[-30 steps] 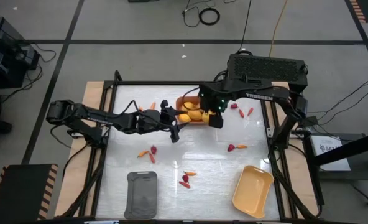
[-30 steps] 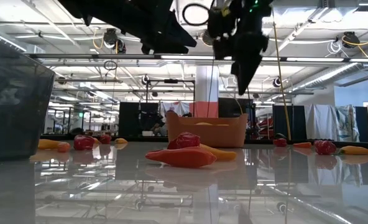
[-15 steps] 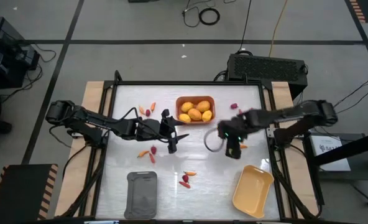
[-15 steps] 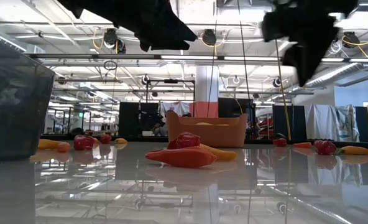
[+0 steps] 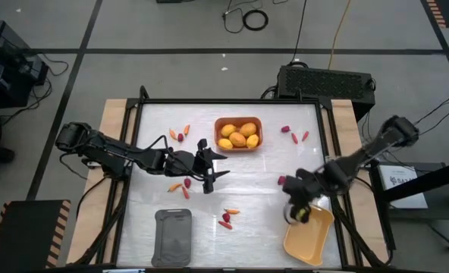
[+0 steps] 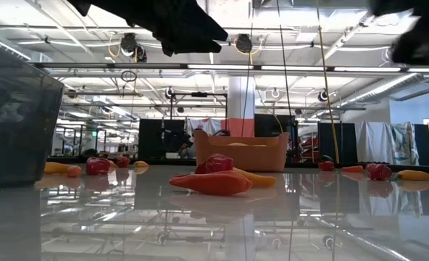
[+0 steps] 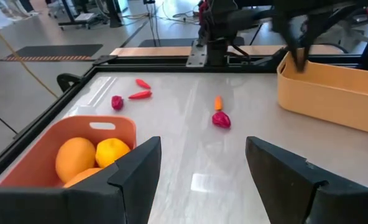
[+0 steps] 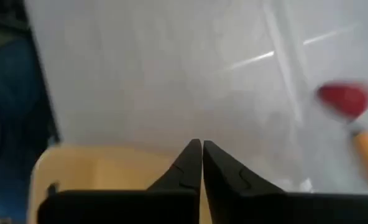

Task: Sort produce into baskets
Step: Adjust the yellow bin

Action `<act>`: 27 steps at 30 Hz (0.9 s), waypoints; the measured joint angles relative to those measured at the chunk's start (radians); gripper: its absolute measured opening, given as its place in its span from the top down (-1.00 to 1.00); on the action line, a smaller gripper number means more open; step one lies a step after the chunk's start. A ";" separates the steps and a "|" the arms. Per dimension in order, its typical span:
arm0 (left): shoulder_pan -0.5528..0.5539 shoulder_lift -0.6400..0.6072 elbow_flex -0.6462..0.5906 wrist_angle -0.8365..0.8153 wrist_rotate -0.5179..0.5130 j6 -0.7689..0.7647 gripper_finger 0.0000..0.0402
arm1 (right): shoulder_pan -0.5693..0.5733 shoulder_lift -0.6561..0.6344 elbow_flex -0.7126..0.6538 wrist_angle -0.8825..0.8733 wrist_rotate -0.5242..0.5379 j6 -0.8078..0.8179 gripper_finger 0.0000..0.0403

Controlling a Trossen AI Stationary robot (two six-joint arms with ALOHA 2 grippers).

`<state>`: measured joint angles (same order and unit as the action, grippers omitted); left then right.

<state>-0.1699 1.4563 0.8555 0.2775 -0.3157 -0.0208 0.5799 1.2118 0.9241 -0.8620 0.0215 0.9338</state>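
The orange-brown basket (image 5: 238, 134) at the far middle holds several yellow-orange fruits (image 7: 75, 155). The dark grey basket (image 5: 173, 236) and the pale yellow basket (image 5: 309, 235) stand near the front edge. Small orange and red peppers lie loose on the table in small groups (image 5: 180, 185) (image 5: 227, 218) (image 5: 293, 135) (image 5: 285, 180). My left gripper (image 5: 208, 171) hovers open above the table's middle left, its fingers (image 7: 134, 168) wide apart around nothing. My right gripper (image 8: 201, 146) is shut and empty above the pale yellow basket's far rim (image 8: 109, 165), with a red (image 8: 342, 98) and an orange pepper lying nearby.
A black frame (image 5: 327, 152) borders the white tabletop. In the low view small peppers lie in the foreground and the dark basket's wall (image 6: 19, 123) fills the left. Small peppers lie between the two near baskets.
My right gripper has swung from above the orange-brown basket toward the table's near right, ending over the pale yellow basket's far rim, and has rolled about as it went. My left gripper has drifted a little toward the near edge. No produce has moved.
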 joint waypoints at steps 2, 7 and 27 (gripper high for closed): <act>0.000 0.000 0.000 0.000 0.000 0.000 -0.20 | 0.079 0.012 -0.002 0.003 0.014 0.098 0.97; 0.000 0.000 0.000 0.004 0.000 0.000 -0.20 | 0.242 0.065 -0.030 0.058 0.079 0.307 0.99; 0.000 0.000 0.000 0.006 -0.001 -0.019 -0.20 | 0.434 0.341 -0.040 0.433 -0.077 0.303 1.00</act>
<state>-0.1699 1.4563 0.8555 0.2840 -0.3172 -0.0402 1.0136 1.5532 0.8841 -0.4288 -0.0555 1.2371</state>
